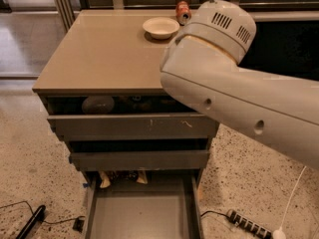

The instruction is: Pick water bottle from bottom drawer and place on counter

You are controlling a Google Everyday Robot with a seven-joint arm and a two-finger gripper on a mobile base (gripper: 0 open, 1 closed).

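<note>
- Judging by how things lie, you are past the first step, the reach into the bottom drawer [142,215]; it stands pulled open at the lower centre of the frame, and the counter [99,59] bears no bottle yet
- You cannot see the gripper; it is out of frame or behind the big white arm [234,98] filling the right half, so whether it has hold of anything cannot be told
- The water bottle cannot be picked out with certainty; the front of the drawer's grey floor shows bare, and a few pale and dark items [122,176] sit bunched at its back, half under the middle drawer [139,159]; the bottle may be hidden behind the arm
- Your next move probably calls for bringing the gripper further over the counter and opening it there
- The middle drawer and the top drawer [132,126] both jut out above that drawer
- At the upper centre of the counter sit a white bowl [160,27] and, just behind it, an orange soda can [183,12]; keep away from both when placing
- A power strip [248,224] lies on the floor at lower right
</note>
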